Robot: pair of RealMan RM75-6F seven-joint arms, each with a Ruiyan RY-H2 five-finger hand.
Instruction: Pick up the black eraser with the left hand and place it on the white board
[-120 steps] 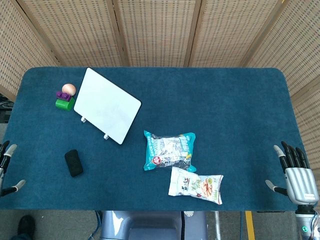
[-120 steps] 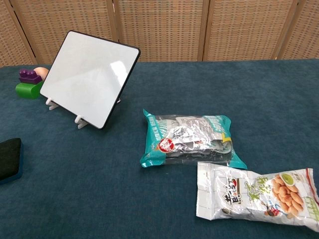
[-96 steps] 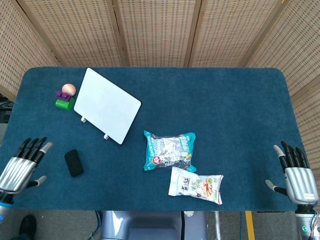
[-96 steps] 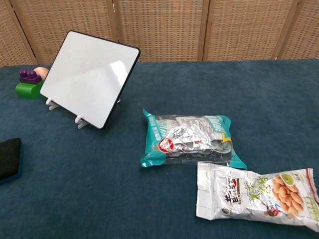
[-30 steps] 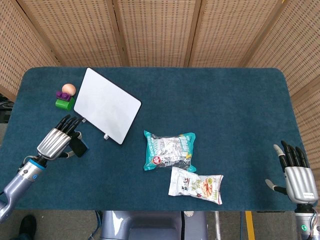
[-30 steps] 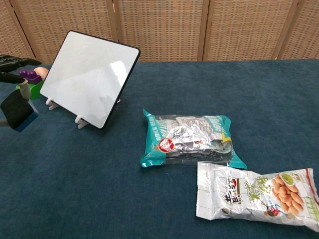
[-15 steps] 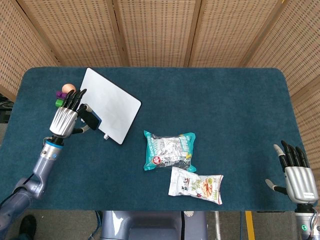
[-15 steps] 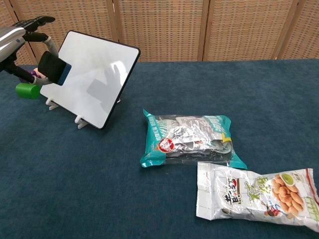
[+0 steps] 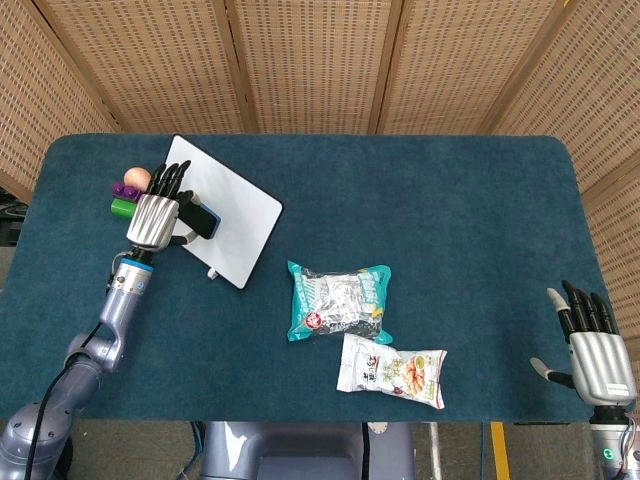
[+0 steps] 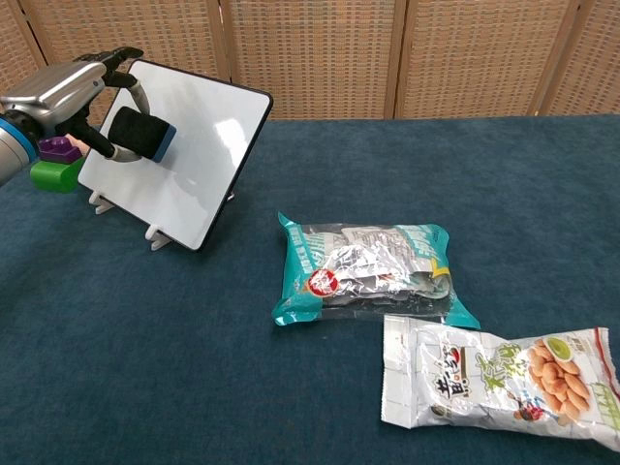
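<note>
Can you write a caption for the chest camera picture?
Left hand holds the black eraser against the tilted white board.

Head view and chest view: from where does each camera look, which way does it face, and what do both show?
Head view: sits high, looks almost straight down on the table; shows the left hand with its arm, and the right hand at the near right edge.
Chest view: sits low at the near table edge, faces forward toward the wicker screens; shows only the left hand.
Shared: the left hand holding the black eraser in front of the white board, and both snack bags.
</note>
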